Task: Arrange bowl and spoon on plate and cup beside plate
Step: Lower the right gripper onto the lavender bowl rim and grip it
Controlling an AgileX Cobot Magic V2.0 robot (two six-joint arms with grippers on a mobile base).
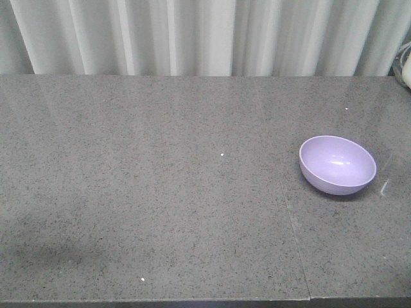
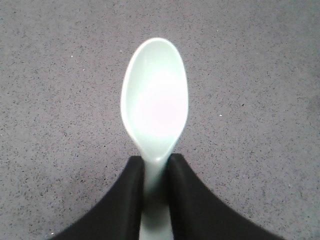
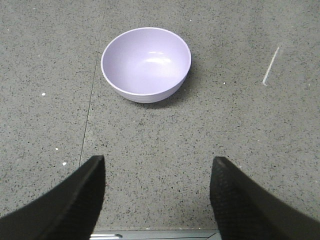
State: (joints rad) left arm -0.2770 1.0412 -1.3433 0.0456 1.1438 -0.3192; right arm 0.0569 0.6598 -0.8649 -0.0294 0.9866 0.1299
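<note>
The left gripper (image 2: 156, 162) is holding a small pale mint-green plastic spoon (image 2: 154, 100). Its two black fingers are pinching narrowly on the handle just behind the oval scoop. The scoop is pointing straight ahead of the gripper, hollow side up, over a grey speckled stone countertop (image 2: 260, 60). The spoon is hanging clear of the surface.

The right gripper (image 3: 157, 165) is spread wide and carrying nothing. A round, smooth lavender-purple plastic bowl (image 3: 146, 62) is sitting upright and empty on the countertop ahead of it. The bowl is almost centred between the two fingers and well apart from both tips.

The spoon step seems to be in hand, with the bowl not yet grasped. The plate and the cup are not showing in any view, so nothing appears to be arranged yet. The bowl probably needs to go onto the plate before the spoon does. For that, the right gripper would likely have to travel forward and down, then close over the bowl's rim with one finger inside and one outside.

The front view is showing the bowl (image 1: 337, 163) alone on the right arm's side of the counter, with a pale pleated curtain (image 1: 192, 32) behind it and neither arm in sight. Only the left wrist view is showing the spoon and the grip on it. Only the right wrist view is showing the spread fingers lined up with the bowl.
</note>
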